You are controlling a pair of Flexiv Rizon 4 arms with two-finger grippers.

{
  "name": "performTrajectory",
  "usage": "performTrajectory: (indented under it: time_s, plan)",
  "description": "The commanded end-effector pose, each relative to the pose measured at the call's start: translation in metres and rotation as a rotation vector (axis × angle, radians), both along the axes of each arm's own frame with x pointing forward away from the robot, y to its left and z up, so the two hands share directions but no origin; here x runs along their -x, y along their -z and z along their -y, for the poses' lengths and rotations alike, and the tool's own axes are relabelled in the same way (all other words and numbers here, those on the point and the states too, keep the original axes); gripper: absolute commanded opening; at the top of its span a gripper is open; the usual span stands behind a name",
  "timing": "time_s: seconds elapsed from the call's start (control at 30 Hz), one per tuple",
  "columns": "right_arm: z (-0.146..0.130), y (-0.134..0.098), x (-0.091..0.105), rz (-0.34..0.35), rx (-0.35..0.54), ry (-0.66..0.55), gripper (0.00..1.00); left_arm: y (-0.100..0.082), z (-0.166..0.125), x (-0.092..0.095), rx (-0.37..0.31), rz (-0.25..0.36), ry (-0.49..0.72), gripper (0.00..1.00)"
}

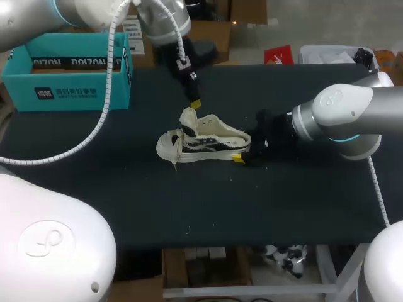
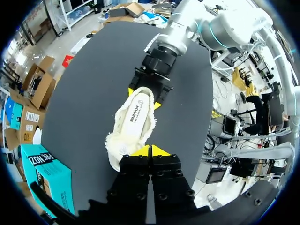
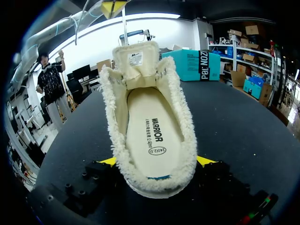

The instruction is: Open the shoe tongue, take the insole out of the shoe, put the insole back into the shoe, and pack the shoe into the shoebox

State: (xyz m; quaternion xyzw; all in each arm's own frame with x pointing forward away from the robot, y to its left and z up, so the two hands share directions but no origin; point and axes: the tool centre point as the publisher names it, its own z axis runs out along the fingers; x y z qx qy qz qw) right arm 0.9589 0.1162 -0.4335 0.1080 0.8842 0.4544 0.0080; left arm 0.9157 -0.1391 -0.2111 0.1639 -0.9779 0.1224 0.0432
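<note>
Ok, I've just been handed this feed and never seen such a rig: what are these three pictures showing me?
Two robot arms stand at a black table. The wide picture looks down from above and behind; each round one comes from a camera on one arm's wrist. A fleecy white shoe stands mid-table, its insole inside and its tongue standing up. The right gripper clamps the heel between its yellow tips. The left gripper hovers just above the tongue, fingers closed, apparently holding nothing. The teal shoebox sits at the far left.
</note>
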Motion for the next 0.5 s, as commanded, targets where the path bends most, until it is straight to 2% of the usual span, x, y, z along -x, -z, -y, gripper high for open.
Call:
performTrajectory:
  time_s: [0.03,0.13,0.23,0.37,0.43,0.5]
  plan:
    - [-0.001,0.01,-0.005,-0.002,-0.002,0.0,0.0,-0.002,0.004,-0.008,-0.155,-0.03,0.367,0.0]
    - [-0.001,0.01,-0.005,-0.002,-0.002,0.0,0.0,-0.002,0.004,-0.008,-0.155,-0.03,0.367,0.0]
    - [-0.001,0.01,-0.005,-0.002,-0.002,0.0,0.0,0.016,0.008,-0.012,-0.151,-0.05,0.394,0.0]
    - [-0.001,0.01,-0.005,-0.002,-0.002,0.0,0.0,0.034,0.009,-0.006,-0.135,-0.033,0.446,0.0]
    - [-0.001,0.01,-0.005,-0.002,-0.002,0.0,0.0,0.044,0.012,-0.007,-0.136,-0.016,0.428,0.0]
    - [-0.001,0.01,-0.005,-0.002,-0.002,0.0,0.0,0.053,0.014,-0.008,-0.111,-0.025,0.432,0.0]
